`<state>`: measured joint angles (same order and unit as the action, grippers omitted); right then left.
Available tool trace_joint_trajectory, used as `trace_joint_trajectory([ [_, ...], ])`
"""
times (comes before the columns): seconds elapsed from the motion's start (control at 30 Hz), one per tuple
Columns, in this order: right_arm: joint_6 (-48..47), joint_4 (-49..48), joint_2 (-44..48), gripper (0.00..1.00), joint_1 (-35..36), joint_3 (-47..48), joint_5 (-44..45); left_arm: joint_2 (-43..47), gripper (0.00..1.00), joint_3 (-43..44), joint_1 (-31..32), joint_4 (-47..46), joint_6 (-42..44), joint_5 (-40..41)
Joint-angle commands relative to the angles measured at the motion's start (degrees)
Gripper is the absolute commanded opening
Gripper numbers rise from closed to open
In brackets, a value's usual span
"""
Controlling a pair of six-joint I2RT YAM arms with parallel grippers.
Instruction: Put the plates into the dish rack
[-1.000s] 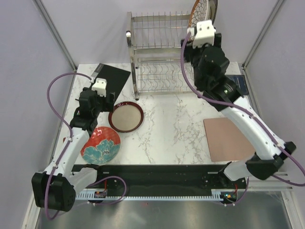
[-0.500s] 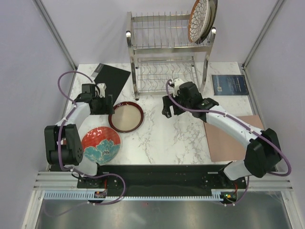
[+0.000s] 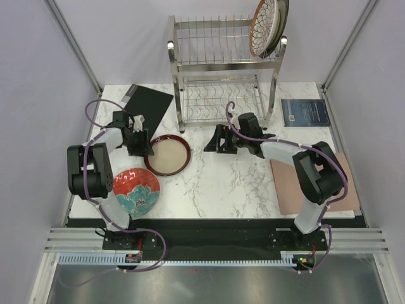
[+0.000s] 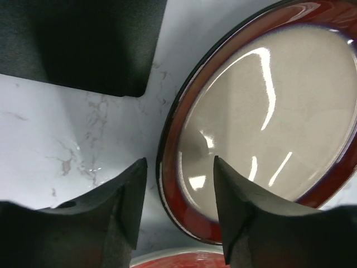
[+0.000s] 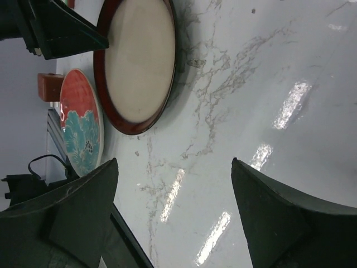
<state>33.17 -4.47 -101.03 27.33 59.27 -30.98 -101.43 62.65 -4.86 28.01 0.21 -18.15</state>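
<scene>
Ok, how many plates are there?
5. The red floral plate and dark-red-rimmed plate lie flat on the table; the brown petal-pattern plate and two more plates, mostly hidden behind it, stand upright in the dish rack's upper tier.

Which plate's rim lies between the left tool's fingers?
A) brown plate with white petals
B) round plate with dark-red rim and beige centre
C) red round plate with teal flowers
B: in the left wrist view the left tool straddles the edge of the round dark-red-rimmed beige-centred plate.
</scene>
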Motion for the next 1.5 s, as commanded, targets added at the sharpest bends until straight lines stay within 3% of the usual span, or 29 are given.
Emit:
trace_joint_trajectory([
  [0.0, 7.34, -11.78, -3.02, 0.89, 0.0, -0.99, -5.23, -1.84, 0.52, 3.0, -0.32, 1.87, -1.35, -6.44],
  [0.07, 8.57, -13.97, -4.43, 0.89, 0.0, -1.52, -6.19, -2.54, 0.42, 3.7, -0.32, 2.75, -1.35, -7.94],
  [0.43, 15.52, -27.42, -16.73, 0.87, -0.09, -3.54, -10.94, -5.01, 0.12, 6.34, 1.08, 6.27, -0.91, -13.84],
  [0.5, 17.1, -29.62, -18.49, 0.87, 0.0, -3.54, -10.85, -4.92, 0.03, 6.87, 2.57, 6.88, -0.74, -15.24],
  [0.63, 22.36, -35.07, -21.92, 0.87, 0.27, -2.32, -11.64, -5.18, 0.02, 7.4, 4.16, 8.2, -0.82, -17.96],
  [1.0, 25.1, -38.68, -25.79, 0.84, 3.25, -1.26, -15.32, -5.36, 0.02, 5.46, 7.85, 6.88, -3.11, -19.55],
  [1.27, 37.14, -59.86, -29.92, 0.8, 5.8, -4.15, -19.47, -10.1, 0.02, 6.43, 9.79, 5.74, -5.48, -20.26],
  [1.47, 34.87, -56.27, -29.75, 0.76, 5.89, -4.16, -18.42, -11.78, 0.02, 7.66, 9.79, 5.48, -6.1, -20.43],
])
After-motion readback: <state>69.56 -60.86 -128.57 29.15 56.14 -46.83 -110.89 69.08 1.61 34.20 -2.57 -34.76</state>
